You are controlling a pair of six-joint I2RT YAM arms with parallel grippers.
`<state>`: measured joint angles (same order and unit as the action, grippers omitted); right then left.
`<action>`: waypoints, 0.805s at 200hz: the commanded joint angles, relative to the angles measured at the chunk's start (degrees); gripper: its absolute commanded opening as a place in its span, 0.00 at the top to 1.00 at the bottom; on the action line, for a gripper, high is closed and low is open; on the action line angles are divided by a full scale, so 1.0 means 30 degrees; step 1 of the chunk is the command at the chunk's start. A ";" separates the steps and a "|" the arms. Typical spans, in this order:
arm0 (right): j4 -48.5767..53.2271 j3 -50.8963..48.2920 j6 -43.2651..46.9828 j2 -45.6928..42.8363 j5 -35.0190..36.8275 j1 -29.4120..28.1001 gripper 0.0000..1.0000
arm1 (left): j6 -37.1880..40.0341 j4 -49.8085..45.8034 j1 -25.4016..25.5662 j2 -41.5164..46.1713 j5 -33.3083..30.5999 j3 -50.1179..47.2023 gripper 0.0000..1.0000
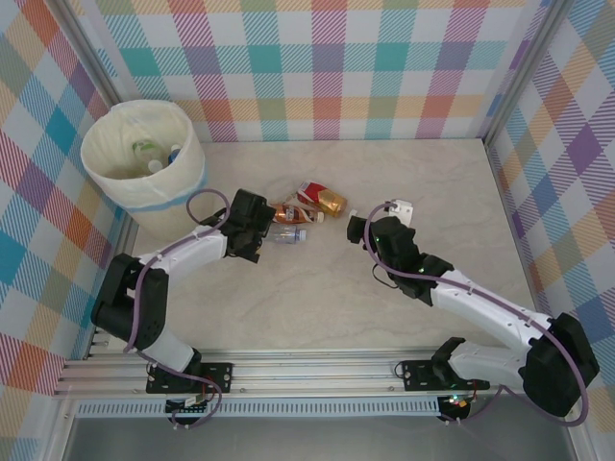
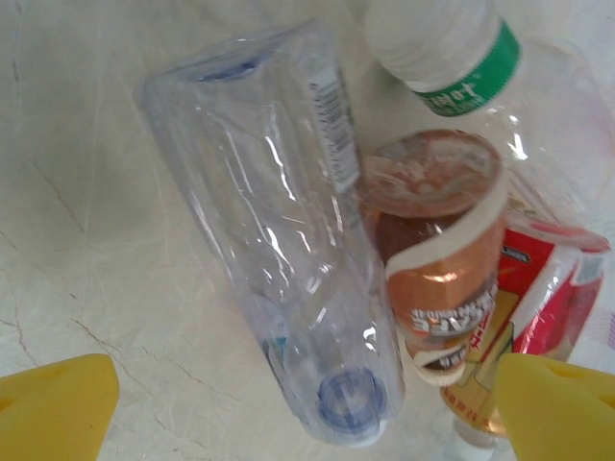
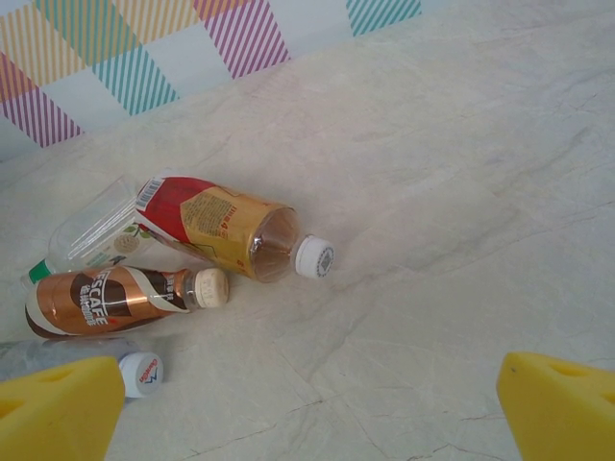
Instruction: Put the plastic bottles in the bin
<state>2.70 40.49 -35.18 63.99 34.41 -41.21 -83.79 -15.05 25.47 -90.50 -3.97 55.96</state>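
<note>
Left hand spread wide, straddling a clear bottle lying on the tabletop; 3 more bottles just beside it. Right hand spread, empty. Bin well apart.

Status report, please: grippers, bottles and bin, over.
Left gripper open over clear bottle. Right gripper open, empty. Some bottles in bin, others on table. Nescafe bottle close beside, may crowd the grasp.
</note>
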 commanded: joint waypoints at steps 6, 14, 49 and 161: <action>0.0292 -0.0097 0.0006 -0.0713 -0.0223 0.0085 0.00 | -0.1635 0.0222 0.0180 -0.0802 -0.0852 0.0332 0.01; 0.0550 -0.0064 0.0015 -0.0852 -0.0277 0.0085 0.00 | -0.1573 0.0144 0.0180 -0.1059 -0.1091 0.0521 0.03; 0.1419 -0.0198 0.0069 -0.1706 -0.0163 0.0085 0.00 | -0.1656 -0.0015 0.0180 -0.2520 -0.0971 0.1067 0.16; 0.2088 -0.0923 -0.0141 -0.3089 0.0337 0.0077 0.00 | -0.0003 -0.0139 0.0151 -0.3628 -0.3950 0.1464 0.27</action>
<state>8.10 38.44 -35.18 55.79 34.28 -41.21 -86.59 -13.45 25.47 -100.51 -12.16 58.41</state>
